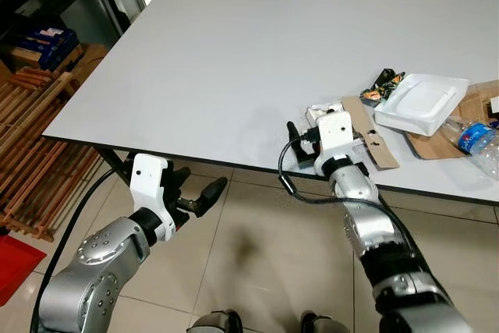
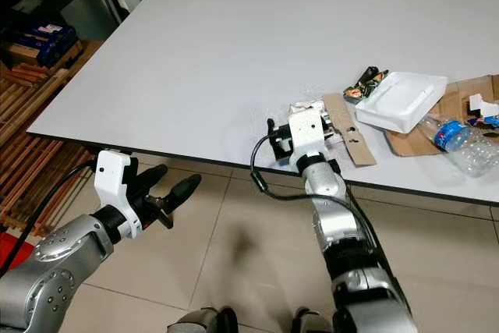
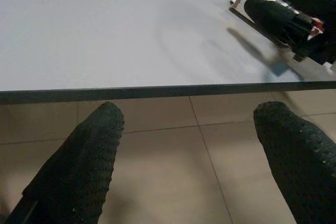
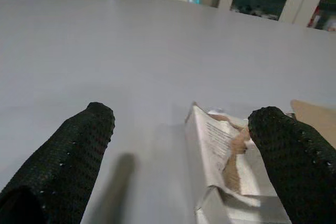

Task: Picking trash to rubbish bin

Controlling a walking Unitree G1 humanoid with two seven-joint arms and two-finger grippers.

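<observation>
Your right gripper (image 4: pixel 181 145): jaws wide, straddling torn paper carton (image 4: pixel 223 150) at worktop (image 1: pixel 234 68) near edge. Left gripper (image 1: pixel 199 193): jaws wide, just short of worktop edge. White foam tray (image 1: pixel 421 103), plastic bottle (image 1: pixel 479 142) further right on worktop.

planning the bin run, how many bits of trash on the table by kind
foam tray: 1
plastic bottle: 1
snack wrapper: 1
torn paper box, between the open right gripper's fingers: 1
cardboard strip: 1
flat cardboard under the tray: 1
white and blue scraps by the bottle: at least 1
total: at least 7, on what shows of the table
</observation>
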